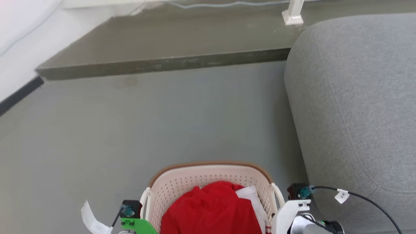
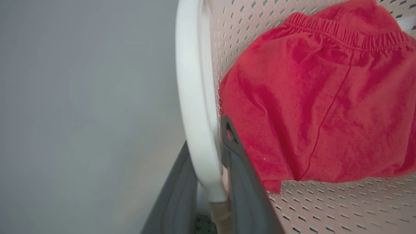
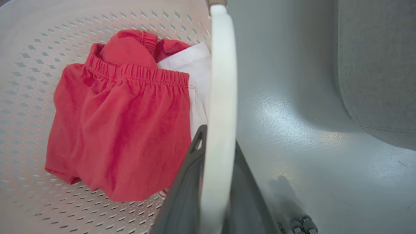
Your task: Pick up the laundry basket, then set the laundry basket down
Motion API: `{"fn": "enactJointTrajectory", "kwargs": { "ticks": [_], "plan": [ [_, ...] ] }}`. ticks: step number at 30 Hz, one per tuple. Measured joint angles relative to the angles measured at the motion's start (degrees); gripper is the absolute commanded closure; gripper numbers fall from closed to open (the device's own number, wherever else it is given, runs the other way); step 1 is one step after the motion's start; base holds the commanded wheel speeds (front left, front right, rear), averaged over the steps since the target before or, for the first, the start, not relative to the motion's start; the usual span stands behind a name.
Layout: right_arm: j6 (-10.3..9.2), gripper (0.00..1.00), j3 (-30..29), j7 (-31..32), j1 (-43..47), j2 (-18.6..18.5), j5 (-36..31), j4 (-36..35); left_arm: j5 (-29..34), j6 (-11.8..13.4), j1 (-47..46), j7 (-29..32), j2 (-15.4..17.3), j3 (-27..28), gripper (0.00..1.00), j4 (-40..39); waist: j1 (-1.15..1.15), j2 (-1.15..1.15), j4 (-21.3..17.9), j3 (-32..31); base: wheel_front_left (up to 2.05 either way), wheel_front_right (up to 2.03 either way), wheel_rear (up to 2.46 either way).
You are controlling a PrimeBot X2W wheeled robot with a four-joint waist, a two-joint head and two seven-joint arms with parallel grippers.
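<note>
- Laundry basket [image 1: 208, 177], cream with perforated walls and a brown woven-look rim, sits at the bottom centre of the head view, directly before the robot and between its two wrists
- Left gripper [image 2: 208, 136] is clamped on the basket's white left handle [image 2: 195, 97], one dark finger outside the band and the other inside, just beside the red cloth [image 1: 211, 211]
- Right gripper [image 3: 219, 139] is closed the same way on the white right handle [image 3: 222, 81], a finger on either side of it
- Red garment with an elastic waistband fills much of the basket, and a white cloth [image 1: 252, 196] lies against it on the right-hand side
- Whether the basket rests on the floor or hangs just above it cannot be told
- Smooth grey floor [image 1: 162, 123] stretches ahead of the basket, with a soft sheen and pale patches of light in the right wrist view
- Grey upholstered sofa [image 1: 357, 97] with a rounded corner stands on the right, near the basket but apart from it
- Farther off, a low raised step [image 1: 169, 39] of darker grey-green crosses the head view, its front edge scuffed
- White post foot [image 1: 293, 16] stands on the step by the sofa's far corner, and a pale cable [image 1: 227, 4] runs along the back
- White wall [image 1: 19, 42] closes the far left, with a dark skirting strip [image 1: 19, 92] where it meets the floor
</note>
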Motion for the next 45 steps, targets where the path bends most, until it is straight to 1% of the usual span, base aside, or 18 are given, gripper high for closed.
{"fn": "enactJointTrajectory", "kwargs": {
  "ticks": [6,15,24,45],
  "plan": [
    [-0.88,1.00,1.27,1.19,0.60,-0.14,0.58,-0.36,-0.45,0.18,0.67,1.19,0.15,-0.65,1.00,-0.36,0.00,0.00,-0.18,-1.27,0.00,0.00,0.00],
    [-1.43,1.00,2.53,1.68,0.75,-0.22,1.44,-0.58,-1.01,0.88,0.98,1.54,0.45,-1.68,1.00,-1.07,0.00,0.00,-0.04,-2.11,0.00,0.00,0.00],
    [-1.51,1.00,3.61,1.64,1.48,-0.29,2.65,-0.56,-2.40,1.65,2.32,1.69,0.62,-2.37,1.00,-1.71,0.00,0.00,-0.09,-3.46,0.00,0.00,0.00],
    [-1.52,1.00,5.58,0.32,1.46,-0.51,4.53,-0.08,-3.53,3.11,2.35,2.20,0.88,-3.94,1.00,-2.99,0.00,0.00,0.19,-3.36,0.00,0.00,0.00]
  ]
}}
